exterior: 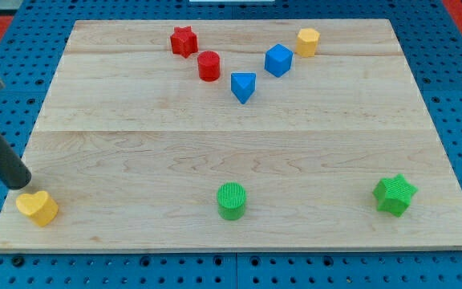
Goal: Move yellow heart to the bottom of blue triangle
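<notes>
My tip (21, 185), the lower end of the straight dark rod, sits near the table's corner at 8 o'clock, touching or just beside the yellow heart-shaped block (37, 207) on the side toward 10 o'clock; I cannot tell if there is contact. The tool is a plain rod with nothing to part or clamp.

The yellow heart lies on the pale wooden table (231, 160), well apart from the blue triangular block (243, 86), which stands far off toward 2 o'clock from it. Just beside the blue triangle, at its 2 o'clock, is a blue cube-like block (278, 60), and beyond that a yellow hexagonal block (308, 41). At the triangle's 10 o'clock stands a red cylinder (208, 66), with a red star (184, 40) farther on. Along the table's 6 o'clock edge are a green cylinder (232, 201) and a green star (395, 194).
</notes>
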Controlling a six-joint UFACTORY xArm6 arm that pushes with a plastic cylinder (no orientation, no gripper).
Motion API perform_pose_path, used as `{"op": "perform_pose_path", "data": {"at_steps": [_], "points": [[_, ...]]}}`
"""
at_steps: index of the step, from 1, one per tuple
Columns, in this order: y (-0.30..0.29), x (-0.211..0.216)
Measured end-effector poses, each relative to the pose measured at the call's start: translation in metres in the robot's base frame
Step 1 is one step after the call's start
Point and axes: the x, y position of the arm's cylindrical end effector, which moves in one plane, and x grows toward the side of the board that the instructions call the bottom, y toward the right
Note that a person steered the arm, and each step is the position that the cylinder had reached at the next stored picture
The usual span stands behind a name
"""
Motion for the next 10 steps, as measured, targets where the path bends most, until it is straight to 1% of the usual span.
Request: {"op": "perform_pose_path", "data": {"at_steps": [2,3,5,6,7,8,9,10], "points": [[-0.015,0.046],[-0.01,0.062],[0.041,0.054],[0.067,0.036],[0.073,0.017],[0.072,0.009],[0.041,0.019],[0.023,0.004]]}}
